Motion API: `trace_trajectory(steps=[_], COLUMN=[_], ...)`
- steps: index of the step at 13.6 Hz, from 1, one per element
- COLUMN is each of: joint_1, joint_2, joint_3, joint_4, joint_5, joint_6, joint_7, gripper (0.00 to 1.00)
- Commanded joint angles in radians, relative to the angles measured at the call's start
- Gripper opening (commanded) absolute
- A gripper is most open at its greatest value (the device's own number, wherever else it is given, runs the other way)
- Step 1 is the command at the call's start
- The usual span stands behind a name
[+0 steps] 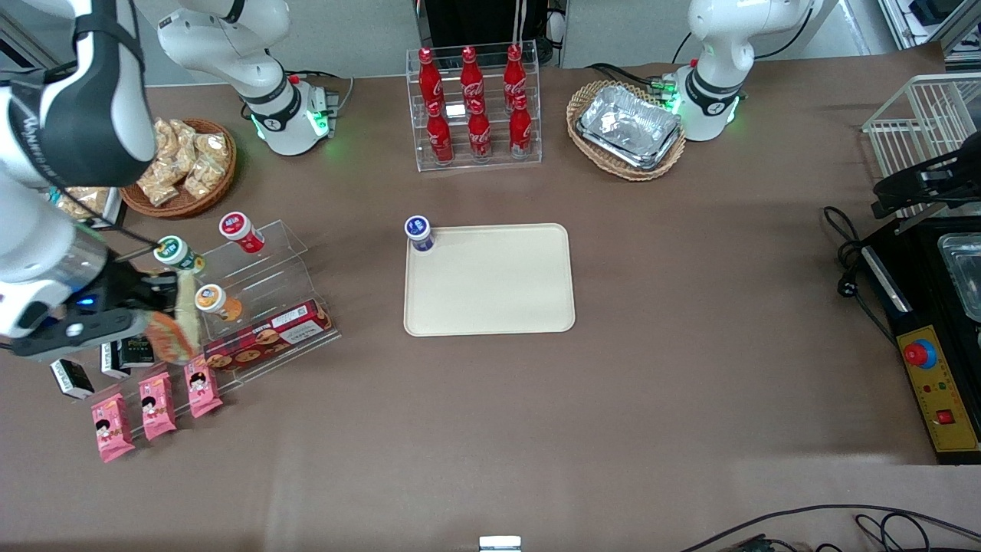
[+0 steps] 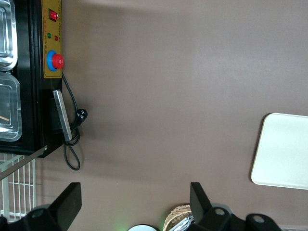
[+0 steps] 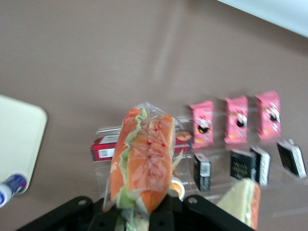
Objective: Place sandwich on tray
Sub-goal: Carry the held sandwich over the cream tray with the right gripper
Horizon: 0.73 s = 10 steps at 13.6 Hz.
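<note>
My right gripper (image 1: 157,326) hangs above the snack display at the working arm's end of the table, shut on the sandwich (image 1: 172,337). In the right wrist view the sandwich (image 3: 142,163) is a clear-wrapped long roll, orange-brown bread with green lettuce between its halves, pinched at its lower end by the gripper (image 3: 144,214). The cream tray (image 1: 490,280) lies flat at the table's middle, well apart from the gripper. Corners of the tray (image 3: 19,130) (image 2: 284,149) show in both wrist views.
A small blue-capped bottle (image 1: 419,232) stands on one tray corner. Under the gripper is a clear acrylic rack (image 1: 260,307) with cups, a red biscuit box (image 1: 268,337), pink packets (image 1: 157,404) and black packets. A wrapped wedge (image 3: 243,199) lies beside them. Cola bottles (image 1: 475,103) and foil trays (image 1: 630,126) stand farther from the camera.
</note>
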Motion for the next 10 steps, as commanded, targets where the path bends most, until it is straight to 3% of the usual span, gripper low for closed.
trace_trajectory(steps=[1, 6, 8, 10], joint_1=[0.088, 0.217, 0.237, 0.241], joint_2=[0.002, 0.035, 0.054, 0.081], joint_3=[-0.012, -0.011, -0.011, -0.012], joint_4=[0.009, 0.007, 0.007, 0.007], joint_5=[0.061, 0.065, 0.110, 0.196], joint_6=[-0.008, 0.041, 0.050, 0.073], joint_7=[-0.204, -0.332, -0.435, -0.556], gripper=[0.07, 0.07, 0.07, 0.07])
